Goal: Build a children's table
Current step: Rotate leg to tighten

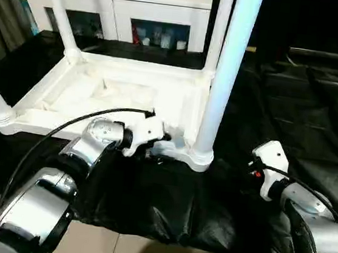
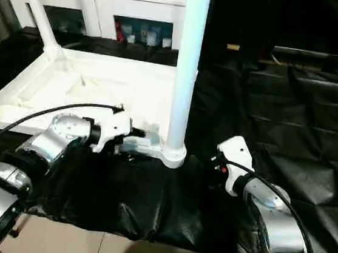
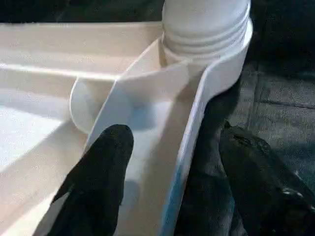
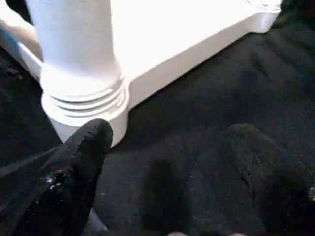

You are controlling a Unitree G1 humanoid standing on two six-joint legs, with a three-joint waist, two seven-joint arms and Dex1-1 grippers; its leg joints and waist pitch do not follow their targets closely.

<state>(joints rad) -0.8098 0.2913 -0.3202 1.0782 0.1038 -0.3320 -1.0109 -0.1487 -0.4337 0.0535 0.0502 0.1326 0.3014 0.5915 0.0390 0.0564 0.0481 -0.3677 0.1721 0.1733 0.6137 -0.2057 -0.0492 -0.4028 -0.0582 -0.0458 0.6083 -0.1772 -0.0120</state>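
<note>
Left gripper (image 3: 172, 162) reaching in lower centre, fingers apart astride inverted table top's (image 1: 99, 94) rim; right gripper (image 4: 172, 167) spread, empty; legs (image 1: 227, 72) upright.

glossy white plastic table top (image 1: 124, 91), crinkled black cloth (image 1: 166, 205)

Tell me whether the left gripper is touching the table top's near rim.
Cannot tell. In the left wrist view the fingers straddle the table top's rim, one inside, one outside, but neither contact nor a gap shows plainly.
</note>
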